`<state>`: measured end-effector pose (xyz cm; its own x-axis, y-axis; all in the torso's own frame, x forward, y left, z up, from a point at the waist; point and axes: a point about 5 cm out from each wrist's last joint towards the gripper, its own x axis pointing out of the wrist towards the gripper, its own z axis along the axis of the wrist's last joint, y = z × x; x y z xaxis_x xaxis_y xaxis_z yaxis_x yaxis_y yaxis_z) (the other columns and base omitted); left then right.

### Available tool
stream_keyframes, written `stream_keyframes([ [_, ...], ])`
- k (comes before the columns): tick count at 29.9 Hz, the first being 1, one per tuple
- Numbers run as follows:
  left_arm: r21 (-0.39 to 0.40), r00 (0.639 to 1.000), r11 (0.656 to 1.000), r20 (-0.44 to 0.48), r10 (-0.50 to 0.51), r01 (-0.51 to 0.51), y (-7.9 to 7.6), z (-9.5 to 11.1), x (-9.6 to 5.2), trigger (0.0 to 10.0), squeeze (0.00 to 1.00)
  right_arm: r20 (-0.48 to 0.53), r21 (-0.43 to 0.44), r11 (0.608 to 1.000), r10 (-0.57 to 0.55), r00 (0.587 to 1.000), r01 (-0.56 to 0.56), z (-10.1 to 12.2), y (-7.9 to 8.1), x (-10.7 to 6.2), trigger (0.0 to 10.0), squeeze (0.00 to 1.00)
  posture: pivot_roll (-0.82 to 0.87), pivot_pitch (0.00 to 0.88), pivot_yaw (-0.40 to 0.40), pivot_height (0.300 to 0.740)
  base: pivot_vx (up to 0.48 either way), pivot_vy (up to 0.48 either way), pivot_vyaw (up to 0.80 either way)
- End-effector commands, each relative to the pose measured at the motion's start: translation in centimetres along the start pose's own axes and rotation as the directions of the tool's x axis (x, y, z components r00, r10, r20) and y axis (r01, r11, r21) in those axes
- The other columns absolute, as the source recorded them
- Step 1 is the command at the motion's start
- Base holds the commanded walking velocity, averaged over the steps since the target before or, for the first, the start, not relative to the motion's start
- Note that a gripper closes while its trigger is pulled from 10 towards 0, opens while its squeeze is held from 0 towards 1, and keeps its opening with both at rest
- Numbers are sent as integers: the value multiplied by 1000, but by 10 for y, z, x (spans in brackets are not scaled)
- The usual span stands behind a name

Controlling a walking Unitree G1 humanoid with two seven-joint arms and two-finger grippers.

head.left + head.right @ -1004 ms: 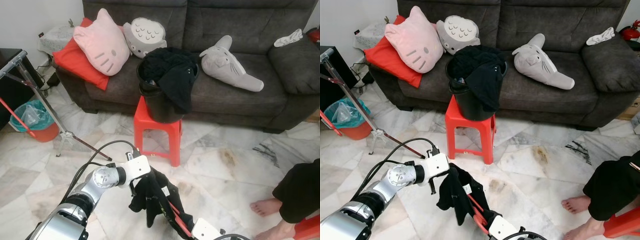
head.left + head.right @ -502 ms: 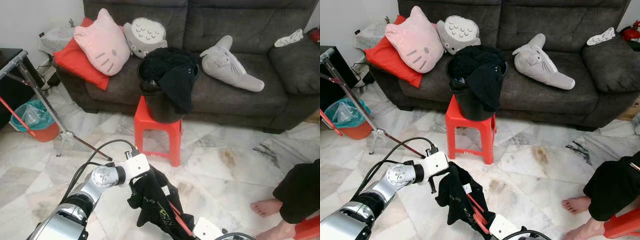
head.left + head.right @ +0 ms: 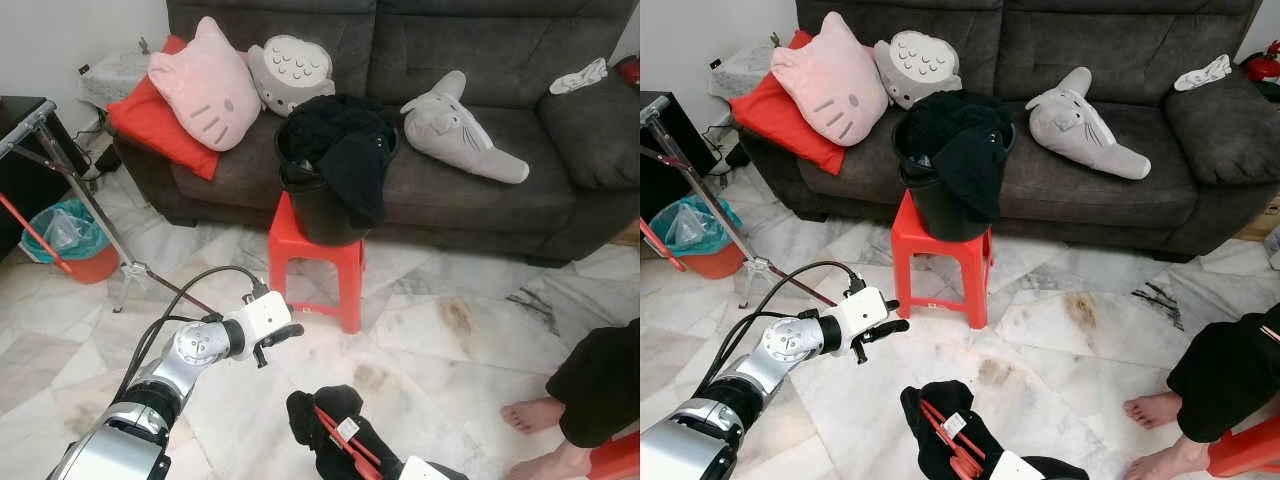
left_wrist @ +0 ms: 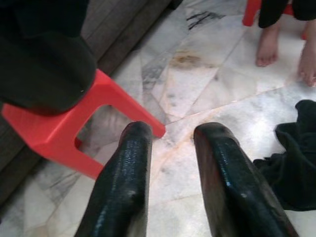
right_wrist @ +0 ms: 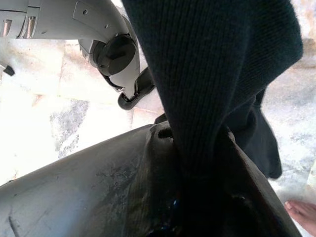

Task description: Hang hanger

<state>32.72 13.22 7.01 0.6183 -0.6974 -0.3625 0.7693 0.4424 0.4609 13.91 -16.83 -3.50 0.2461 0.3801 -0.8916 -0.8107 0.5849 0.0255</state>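
Black knitted garment (image 3: 330,425) on a red hanger (image 3: 338,442) is pinched by the right end effector (image 5: 173,217) low over the marble floor (image 3: 450,330). Left end effector (image 3: 277,337) is held spread, empty, near the red plastic stool (image 3: 318,268).

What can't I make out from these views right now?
- Right claw: bottom edge of the eye views cuts it off; black garment covers it in its wrist view.
- Red hanger: mostly wrapped in the garment; hook hidden.
- Black bucket contents: buried under draped clothes.
- Person: cut by the right edge.
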Motion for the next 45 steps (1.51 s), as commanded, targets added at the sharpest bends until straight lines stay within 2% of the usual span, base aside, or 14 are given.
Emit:
stream_keyframes([
  [1,27,1000,1000,-13,13,-13,6,1,-2,10000,1000,25,5,1000,27,999,-27,5,5,0,10000,0,-36,74,54,740,0,0,0],
  [2,42,999,999,-37,26,-24,5,-2,-2,10000,0,11,8,1000,13,1000,-13,3,5,0,10000,0,-35,76,53,740,0,0,0],
  [11,87,991,996,-132,9,3,-11,-17,-3,10000,0,12,29,997,-74,997,73,5,-6,0,10000,0,-31,74,57,740,0,0,0],
  [13,46,989,999,-142,29,-22,-20,-24,-2,10000,0,24,34,991,-132,991,131,7,-13,0,10000,0,-32,74,57,740,0,0,0],
  [17,-18,984,995,-152,90,-94,-25,-31,-4,10000,0,65,88,978,-194,979,188,12,-21,2,10000,0,-34,75,58,740,0,0,0],
  [22,-152,949,955,-232,215,-254,-31,-50,-13,10000,0,140,212,944,-287,948,255,17,-32,3,10000,0,-35,73,58,740,0,0,0],
  [23,-189,935,935,-251,249,-300,-32,-54,-16,10000,0,161,222,932,-325,932,287,18,-37,3,10000,0,-33,74,58,740,0,0,0],
  [27,-231,894,889,-318,315,-395,-36,-67,-26,10000,0,180,250,894,-420,890,371,13,-49,4,10000,0,-34,71,59,740,0,0,0],
  [29,-248,874,864,-344,344,-438,-39,-72,-30,10000,0,188,299,868,-460,868,396,11,-53,6,10000,0,-38,67,58,740,0,0,0],
  [31,-251,868,857,-351,352,-449,-40,-74,-31,10000,0,188,319,859,-472,861,401,10,-54,7,10000,0,-38,67,58,740,0,0,0],
  [33,-278,849,834,-391,354,-476,-49,-80,-34,10000,0,179,347,848,-479,859,401,9,-54,13,10000,0,-37,61,56,740,0,0,0],
  [37,-289,844,832,-418,336,-474,-59,-84,-33,10000,0,186,383,841,-475,860,381,10,-52,20,10000,0,-32,58,55,740,0,0,0],
  [42,-321,825,806,-461,326,-498,-73,-91,-37,10000,0,161,480,793,-499,852,374,10,-50,31,10000,0,-39,52,58,740,0,0,0],
  [45,-350,809,780,-495,316,-518,-79,-97,-40,10000,0,115,574,732,-517,848,368,2,-47,36,10000,0,-34,44,57,740,0,0,0],
])
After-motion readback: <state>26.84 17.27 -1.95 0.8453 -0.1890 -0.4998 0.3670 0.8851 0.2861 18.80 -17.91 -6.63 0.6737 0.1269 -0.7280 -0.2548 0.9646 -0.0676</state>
